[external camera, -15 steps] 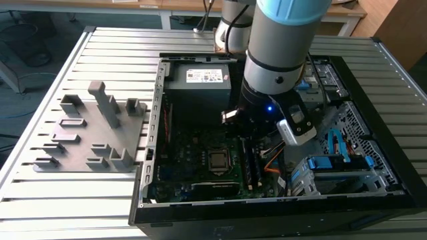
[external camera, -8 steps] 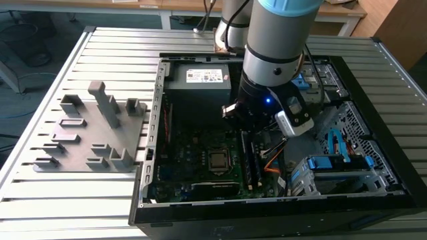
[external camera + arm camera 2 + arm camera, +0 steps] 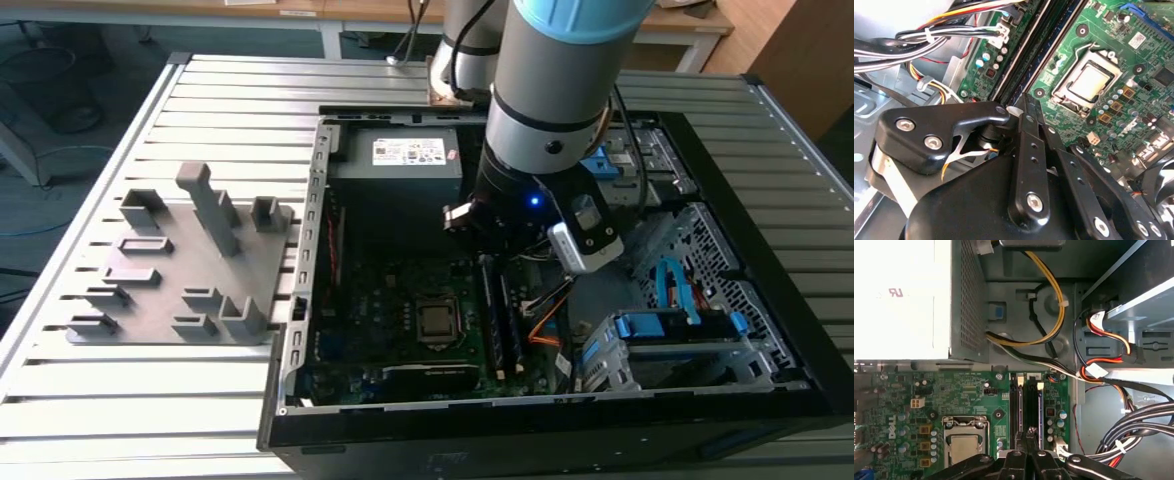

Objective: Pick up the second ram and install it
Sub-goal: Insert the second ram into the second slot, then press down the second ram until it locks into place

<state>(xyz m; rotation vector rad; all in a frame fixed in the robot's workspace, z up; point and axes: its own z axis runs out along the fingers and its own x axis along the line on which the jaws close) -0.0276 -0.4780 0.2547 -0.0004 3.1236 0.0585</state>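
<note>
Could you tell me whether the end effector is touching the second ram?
Cannot tell. In the first wrist view the end effector overlaps the second ram at the slots, hiding any contact or gap.

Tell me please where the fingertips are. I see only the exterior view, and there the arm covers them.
Observer: In the first wrist view the gripper has its fingers together, with the tips at the memory slots, beside the processor socket.
Operator: Do cables cross the slots?
Observer: No. The yellow cable runs past their far end, against the metal case wall.
</note>
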